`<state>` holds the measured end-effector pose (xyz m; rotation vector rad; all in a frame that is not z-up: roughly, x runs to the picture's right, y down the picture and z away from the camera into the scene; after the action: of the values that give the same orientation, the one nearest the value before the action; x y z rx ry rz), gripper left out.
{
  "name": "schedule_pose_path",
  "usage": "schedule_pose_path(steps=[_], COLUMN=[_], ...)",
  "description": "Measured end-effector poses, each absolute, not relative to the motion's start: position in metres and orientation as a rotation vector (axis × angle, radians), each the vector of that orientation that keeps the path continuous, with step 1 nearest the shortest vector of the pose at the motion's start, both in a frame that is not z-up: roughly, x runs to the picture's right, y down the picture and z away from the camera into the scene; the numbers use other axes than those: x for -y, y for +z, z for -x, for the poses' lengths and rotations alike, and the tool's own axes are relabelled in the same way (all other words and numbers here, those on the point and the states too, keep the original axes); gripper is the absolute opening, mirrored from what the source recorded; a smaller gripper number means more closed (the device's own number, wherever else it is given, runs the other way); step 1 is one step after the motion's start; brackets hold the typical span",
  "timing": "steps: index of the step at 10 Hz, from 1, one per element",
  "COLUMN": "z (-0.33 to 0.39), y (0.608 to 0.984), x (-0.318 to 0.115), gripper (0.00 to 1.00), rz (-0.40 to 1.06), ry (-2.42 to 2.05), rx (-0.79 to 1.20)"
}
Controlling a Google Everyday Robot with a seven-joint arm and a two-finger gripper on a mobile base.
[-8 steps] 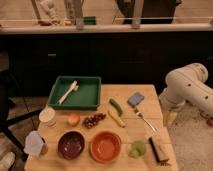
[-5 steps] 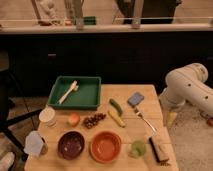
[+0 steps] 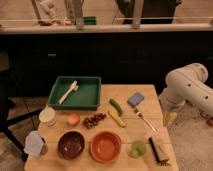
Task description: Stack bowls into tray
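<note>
Looking across the wooden bench (image 3: 150, 107), the glossy dark purple bowl (image 3: 71, 145) and the bright orange bowl (image 3: 105, 146) sit side by side at 6 to 7 o'clock, round and shallow, rims nearly touching. Up at 11 o'clock lies the dark green tray (image 3: 88, 95), rectangular plastic with raised sides, and a pale white utensil (image 3: 68, 92) lies slantwise inside it. Between tray and bowls sit a white lidded cup (image 3: 48, 116), a small orange fruit (image 3: 73, 119) and a dark bunch of grapes (image 3: 93, 120). The smooth white arm (image 3: 189, 87) bulks at 3 o'clock, off the bench; its gripper is out of sight beyond it, spread wide and grasping nothing. Since the earlier frame, nothing has shifted, arm included.
</note>
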<state>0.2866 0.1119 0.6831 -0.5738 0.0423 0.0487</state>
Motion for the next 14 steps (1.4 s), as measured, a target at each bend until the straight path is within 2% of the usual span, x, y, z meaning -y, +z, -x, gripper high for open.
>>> schedule_pose_path(steps=[12, 14], z=[-0.286, -0.275], y=[0.683, 0.677], x=[-0.112, -0.118], gripper=[0.80, 0.80], rz=[0.569, 0.538], ry=[0.045, -0.022], rx=[-0.036, 0.045])
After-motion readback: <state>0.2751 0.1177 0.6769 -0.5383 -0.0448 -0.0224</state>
